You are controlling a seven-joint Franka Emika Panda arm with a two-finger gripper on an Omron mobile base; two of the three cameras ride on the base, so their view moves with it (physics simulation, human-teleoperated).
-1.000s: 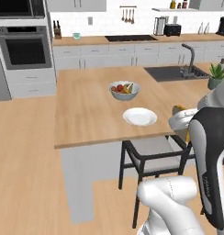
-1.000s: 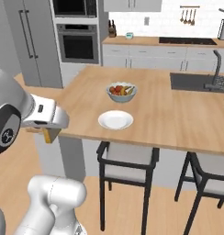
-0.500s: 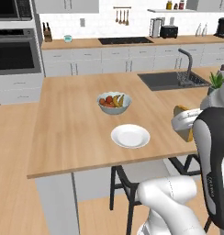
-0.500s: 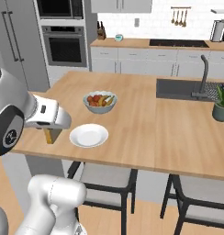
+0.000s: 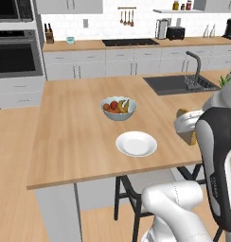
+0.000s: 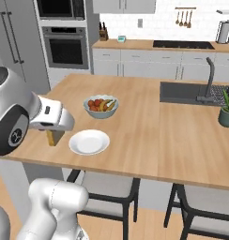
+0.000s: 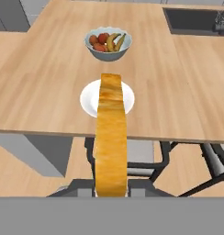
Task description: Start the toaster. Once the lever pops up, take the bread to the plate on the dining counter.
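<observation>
My gripper (image 7: 111, 190) is shut on the bread (image 7: 111, 137), a tan slice with a darker crust seen edge-on. From the side, the bread (image 6: 54, 137) hangs under the hand just off the near edge of the dining counter (image 6: 149, 122). The white plate (image 7: 88, 98) lies on the counter (image 7: 40, 82) straight beyond the slice, a short way ahead of it. In the left base view the plate (image 5: 136, 143) is left of the gripper (image 5: 189, 134) and bread (image 5: 183, 114). The black toaster (image 5: 175, 32) stands far off on the back counter.
A bowl of fruit (image 5: 118, 108) (image 6: 101, 105) (image 7: 108, 42) sits just behind the plate. A sink with faucet (image 6: 194, 93) and a potted plant (image 6: 227, 110) take up the counter's right part. Stools (image 6: 107, 187) stand under the near edge.
The whole scene has shifted as the base drove: the counter, plate and bowl now sit closer and more central. The bread stays gripped.
</observation>
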